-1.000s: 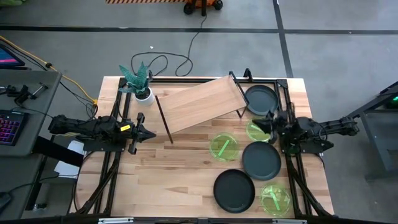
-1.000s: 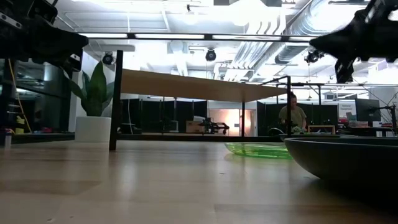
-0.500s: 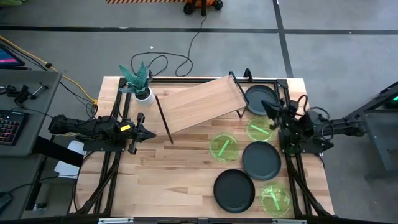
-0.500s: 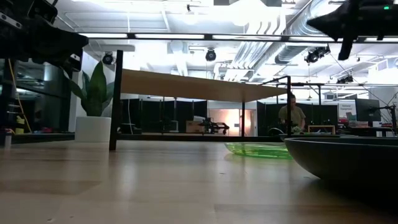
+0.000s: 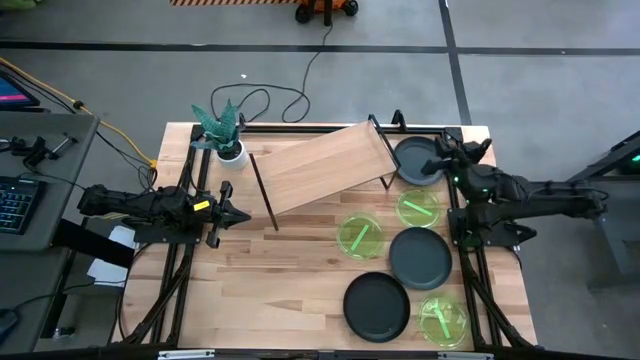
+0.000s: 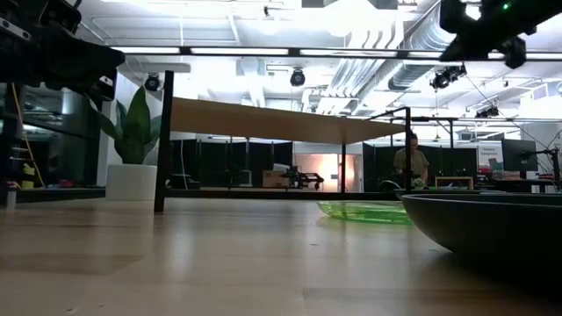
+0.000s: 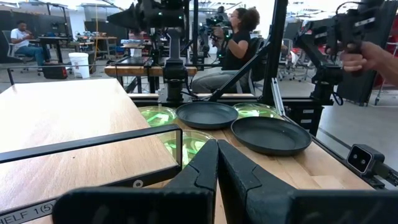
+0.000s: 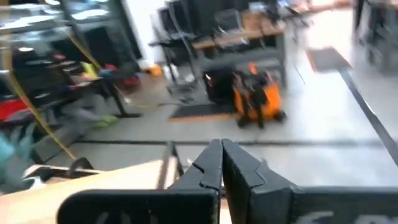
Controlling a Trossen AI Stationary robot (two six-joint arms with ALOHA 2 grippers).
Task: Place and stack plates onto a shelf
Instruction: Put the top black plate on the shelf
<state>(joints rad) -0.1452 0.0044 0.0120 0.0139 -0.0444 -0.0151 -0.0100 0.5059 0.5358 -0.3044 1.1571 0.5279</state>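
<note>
Right hand (image 8: 220,163) pinched shut — wrist view only

Both arms held off the tabletop, end effectors closed and empty.

The left arm lies stretched in from the left edge, level and low, its left end effector (image 5: 238,215) pointing toward the middle with the fingers (image 7: 205,163) pressed together. The right arm reaches in from the right edge and angles toward the far right corner, raised high; its right end effector (image 5: 440,152) also has its fingers (image 8: 214,163) together, holding nothing.
</note>
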